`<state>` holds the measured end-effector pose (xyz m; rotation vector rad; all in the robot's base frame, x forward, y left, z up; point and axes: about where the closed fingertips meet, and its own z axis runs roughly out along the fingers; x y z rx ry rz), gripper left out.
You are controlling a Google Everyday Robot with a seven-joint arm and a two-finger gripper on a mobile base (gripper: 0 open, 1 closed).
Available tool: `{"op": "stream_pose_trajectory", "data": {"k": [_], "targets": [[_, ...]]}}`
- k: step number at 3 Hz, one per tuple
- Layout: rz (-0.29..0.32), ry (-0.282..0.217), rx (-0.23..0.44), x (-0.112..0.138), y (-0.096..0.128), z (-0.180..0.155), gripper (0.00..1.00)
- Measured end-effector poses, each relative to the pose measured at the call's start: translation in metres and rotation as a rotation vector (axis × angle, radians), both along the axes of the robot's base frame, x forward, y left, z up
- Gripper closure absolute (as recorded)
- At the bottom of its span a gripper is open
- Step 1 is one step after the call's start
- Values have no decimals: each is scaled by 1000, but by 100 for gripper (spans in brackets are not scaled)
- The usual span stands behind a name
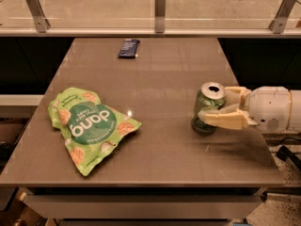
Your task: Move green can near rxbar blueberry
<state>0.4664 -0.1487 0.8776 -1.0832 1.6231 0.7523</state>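
Over on the right side of the table [169, 79], the green can [207, 111] stands up straight. It is round, shiny metal, with a silver top that has a dark hole in it and pale swirls down its side. The gripper [214, 103] is wrapped around it from the right. Its cream-coloured fingers [226, 120] are squeezed onto the can, one across the front and one behind. The back finger is partly hidden by the can. The fat white arm [273, 108] behind them is cut off at the right edge.

Far from the can, near the back edge of the table, lies the rxbar blueberry [128, 48]. It is small, flat and dark blue, and its print is too faint to read. On the left side lies a big green snack bag [89, 126], flat and crinkly, with white letters seen upside down. The table top is smooth, brown and a bit shiny. Behind it runs a glass wall [94, 8] with grey metal posts [160, 4].
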Motion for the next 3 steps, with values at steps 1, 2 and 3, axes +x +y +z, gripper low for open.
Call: {"op": "stream_pose_trajectory", "data": {"k": [1,2,3], "targets": [[4,-1,-1,0,2,1,100],[5,0,-5,3,5,3,100],[9,9,-37,18,14,13,100]]}}
